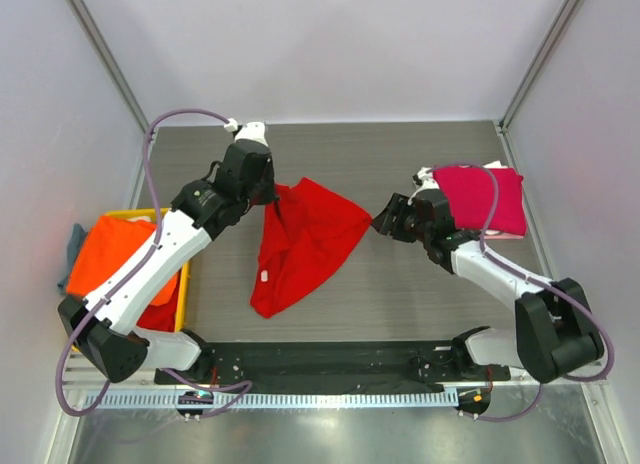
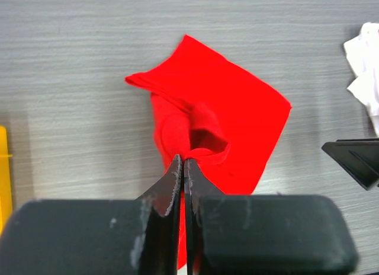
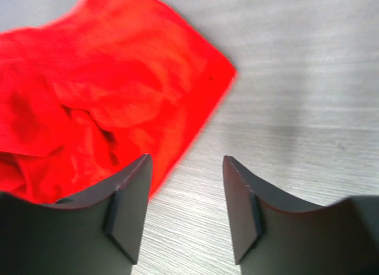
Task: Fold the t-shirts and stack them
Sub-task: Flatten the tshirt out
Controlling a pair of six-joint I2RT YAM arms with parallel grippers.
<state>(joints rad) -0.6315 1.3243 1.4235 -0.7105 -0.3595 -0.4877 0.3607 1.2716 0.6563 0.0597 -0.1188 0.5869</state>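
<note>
- Lying crumpled near the middle of the grey table point(image 1: 400, 294), the red t-shirt point(image 1: 305, 244) spreads from the left gripper toward the near edge, with one corner pointing right.
- The left gripper point(image 2: 183, 166) pinches a fold at the shirt's far left edge, its fingers pressed together on the cloth.
- The right gripper point(image 3: 185, 162) hovers just beside the shirt's right corner, fingers apart and holding nothing.
- A folded magenta t-shirt point(image 1: 492, 199) sits at the table's far right, with white cloth point(image 2: 366, 61) showing at its edge.
- An orange t-shirt point(image 1: 120, 249) fills the yellow crate point(image 1: 184, 284) at the left.
</note>
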